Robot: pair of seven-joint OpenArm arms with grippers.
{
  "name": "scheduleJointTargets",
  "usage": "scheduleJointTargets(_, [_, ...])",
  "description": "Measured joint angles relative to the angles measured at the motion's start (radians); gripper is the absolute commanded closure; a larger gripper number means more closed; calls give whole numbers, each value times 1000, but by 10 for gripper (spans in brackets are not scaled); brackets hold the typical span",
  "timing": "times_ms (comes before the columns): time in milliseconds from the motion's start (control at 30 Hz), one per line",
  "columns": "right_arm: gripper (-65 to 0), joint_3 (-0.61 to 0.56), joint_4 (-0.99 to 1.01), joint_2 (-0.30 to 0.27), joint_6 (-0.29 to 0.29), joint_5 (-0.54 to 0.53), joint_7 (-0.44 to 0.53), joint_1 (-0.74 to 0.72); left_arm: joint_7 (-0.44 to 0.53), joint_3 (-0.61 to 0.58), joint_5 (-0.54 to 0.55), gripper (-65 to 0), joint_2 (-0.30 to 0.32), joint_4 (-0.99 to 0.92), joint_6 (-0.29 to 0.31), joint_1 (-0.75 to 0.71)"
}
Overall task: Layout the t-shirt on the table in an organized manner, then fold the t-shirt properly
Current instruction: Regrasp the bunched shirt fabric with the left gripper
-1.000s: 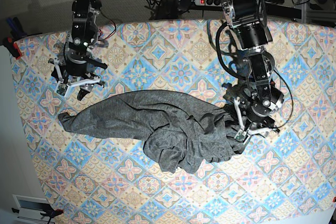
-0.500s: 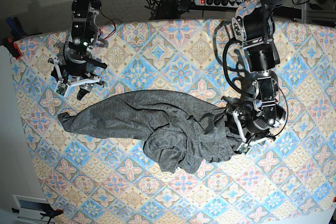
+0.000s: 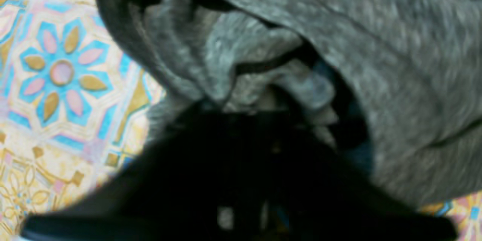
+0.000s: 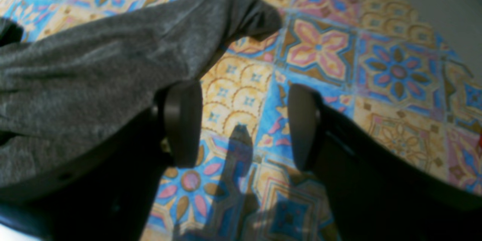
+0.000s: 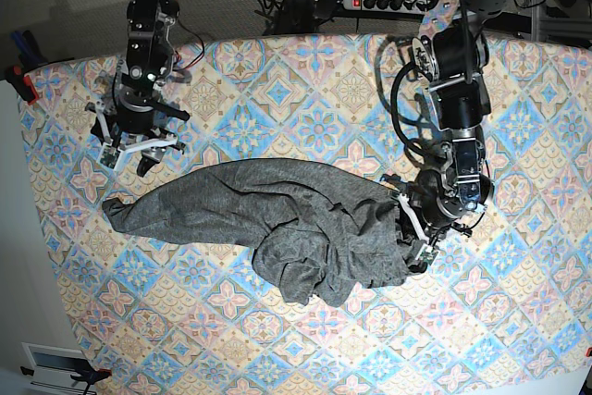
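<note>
Overhead, bunched t-shirt (image 5: 277, 224), wrist, spread right fingers (image 4: 180, 120)

1 t-shirt (image 5: 277, 224), 1 table (image 5: 305, 71), 2 arms

No legible text, label, brand, number or sign anywhere in these views.

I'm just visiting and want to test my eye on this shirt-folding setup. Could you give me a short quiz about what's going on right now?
1. True or false: the t-shirt lies flat and neatly spread on the table.
2. Which pincer is at the shirt's bunched end: A) left pincer B) right pincer?
3. Fill in: the right pincer's jaws are ____, with only patterned cloth between them.

Key: 1 false, it is crumpled in a heap. 2 A. 3 open.
</note>
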State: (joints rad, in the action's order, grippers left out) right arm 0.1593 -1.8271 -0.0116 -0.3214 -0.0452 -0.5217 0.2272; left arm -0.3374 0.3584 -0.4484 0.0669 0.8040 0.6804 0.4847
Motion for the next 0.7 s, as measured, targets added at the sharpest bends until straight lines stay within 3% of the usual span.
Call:
scheduleJointTargets(67, [-346, 0, 0, 0, 0, 0, 0, 0, -2, 0, 0, -34, -4, 1, 0, 0])
scheduleJointTargets(267, [-346, 0, 0, 0, 0, 0, 0, 0, -11, 0, 3, -10, -53, 23, -15, -28])
scheduleJointTargets(400, [-346, 0, 0, 2, -3, 0, 0, 0, -121, -12, -6, -10, -118, 286, 3, -158])
scheduleJointTargets(500, [-346, 0, 0, 4, 0, -1, 0, 0, -214, -102, -31, -12, -155, 484, 7, -273])
scheduleJointTargets(600, [-346, 0, 0, 3, -3, 0, 0, -1, -327, -190, -22, -12, -165, 618, 29, -320])
scheduleJointTargets(700, [-346, 0, 0, 4, 1, -1, 0, -3, -403, -188, 15, -12, -195, 709, 23, -318])
